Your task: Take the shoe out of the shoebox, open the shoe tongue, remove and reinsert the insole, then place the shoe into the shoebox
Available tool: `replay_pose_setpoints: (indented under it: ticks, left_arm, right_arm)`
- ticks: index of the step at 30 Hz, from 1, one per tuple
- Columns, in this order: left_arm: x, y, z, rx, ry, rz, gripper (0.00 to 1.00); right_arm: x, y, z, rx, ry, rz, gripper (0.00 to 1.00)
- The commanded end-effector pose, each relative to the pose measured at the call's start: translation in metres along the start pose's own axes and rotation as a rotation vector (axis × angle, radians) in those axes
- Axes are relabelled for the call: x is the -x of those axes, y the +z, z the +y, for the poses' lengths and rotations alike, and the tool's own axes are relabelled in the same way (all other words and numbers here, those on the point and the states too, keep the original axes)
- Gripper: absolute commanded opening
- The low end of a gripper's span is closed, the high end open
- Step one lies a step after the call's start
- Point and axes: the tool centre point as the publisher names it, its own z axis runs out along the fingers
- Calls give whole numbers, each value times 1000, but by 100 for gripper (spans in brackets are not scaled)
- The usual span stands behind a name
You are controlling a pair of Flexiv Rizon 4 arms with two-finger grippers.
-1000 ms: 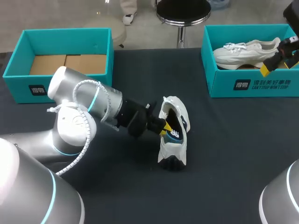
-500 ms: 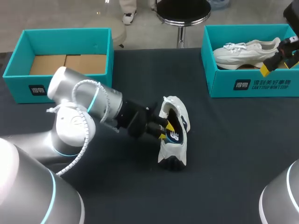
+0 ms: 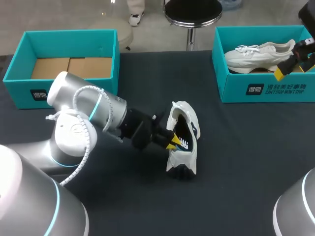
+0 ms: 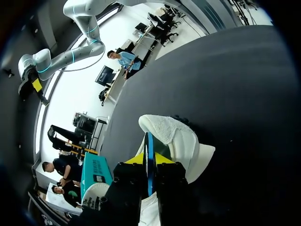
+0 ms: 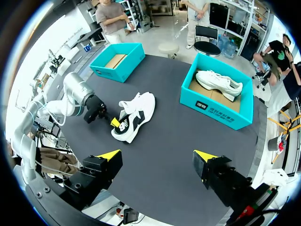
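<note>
The white shoe (image 3: 182, 158) lay on its side near the middle of the bench (image 3: 246, 157), with its opening turned toward about 9 o'clock, the side the left arm came in from. The left gripper (image 3: 173, 141) sat right at that opening. In the left wrist view its fingers were clamped on the thin blue insole (image 4: 149, 150), which showed edge-on between the yellow tips. I could not tell how much of the insole remained inside the shoe.

The right gripper (image 5: 155, 155) hung high above the bench toward 2 o'clock, well apart from the shoe, with its fingers spread wide and holding nothing. One teal shoebox (image 3: 69, 37) at 10 o'clock showed only its cardboard floor. The other shoebox (image 3: 266, 88) at 2 o'clock held a second pale shoe (image 3: 258, 55).

The insole was probably light, soft foam that would bend and fold readily, so a pinch at its heel edge seemed the best hold. The shoe also looked light, and nothing pinned it down, so it would likely slide along with any pull. Its upper looked soft and easy to crush. The firmer sole or the heel collar seemed the better place to grip it for the lift into a box.
</note>
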Motion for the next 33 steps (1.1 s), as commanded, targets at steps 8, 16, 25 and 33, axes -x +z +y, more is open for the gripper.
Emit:
replay_pose_setpoints:
  ticks: [8,16,25,33]
  left_arm:
    - [1,11,13,20,3,35,0]
    - [1,21,22,48,20,80,0]
    - [-2,20,21,45,13,127,24]
    - [2,7,20,40,16,143,69]
  right_arm:
    - [1,1,2,-5,0,1,100]
    - [1,1,2,-5,0,1,100]
    - [1,1,2,-5,0,1,100]
    - [1,1,2,-5,0,1,100]
